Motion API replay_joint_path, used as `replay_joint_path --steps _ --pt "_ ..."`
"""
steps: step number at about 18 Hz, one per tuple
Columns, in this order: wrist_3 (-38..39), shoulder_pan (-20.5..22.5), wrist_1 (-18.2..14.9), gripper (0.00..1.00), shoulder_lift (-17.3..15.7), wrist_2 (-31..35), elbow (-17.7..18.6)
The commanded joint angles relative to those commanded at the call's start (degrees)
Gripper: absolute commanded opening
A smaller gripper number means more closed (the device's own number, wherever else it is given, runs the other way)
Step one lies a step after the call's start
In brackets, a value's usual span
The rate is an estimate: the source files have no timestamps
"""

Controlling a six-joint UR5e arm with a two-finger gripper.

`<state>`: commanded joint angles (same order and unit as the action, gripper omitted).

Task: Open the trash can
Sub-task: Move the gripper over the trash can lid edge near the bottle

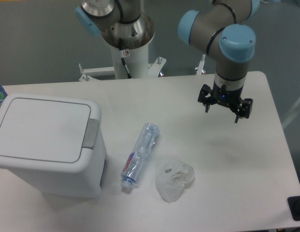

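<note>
The boxy white trash can (pixel 46 145) sits lid-closed, grey tab on its side facing the end effector (pixel 222 110), whose fingers hang spread and empty.

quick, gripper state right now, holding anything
gripper: jaws open, holding nothing, hanging above the table, well to the side of the trash can.

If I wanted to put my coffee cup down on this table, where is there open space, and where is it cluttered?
Bare tabletop lies on the image's right side, under and in front of the gripper. Another free strip runs along the far edge, behind the trash can and plastic bottle. It is crowded front and centre, where the bottle and crumpled clear wrapper lie close beside the can.
</note>
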<state>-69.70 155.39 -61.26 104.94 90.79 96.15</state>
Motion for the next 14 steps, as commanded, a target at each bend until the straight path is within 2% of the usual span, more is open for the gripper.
replay_joint_path --steps 7,14 --pt "1.22 -0.96 -0.62 1.0 -0.79 -1.58 0.17" --pt "15.63 -5.27 -0.27 1.0 -1.93 -6.93 -1.67"
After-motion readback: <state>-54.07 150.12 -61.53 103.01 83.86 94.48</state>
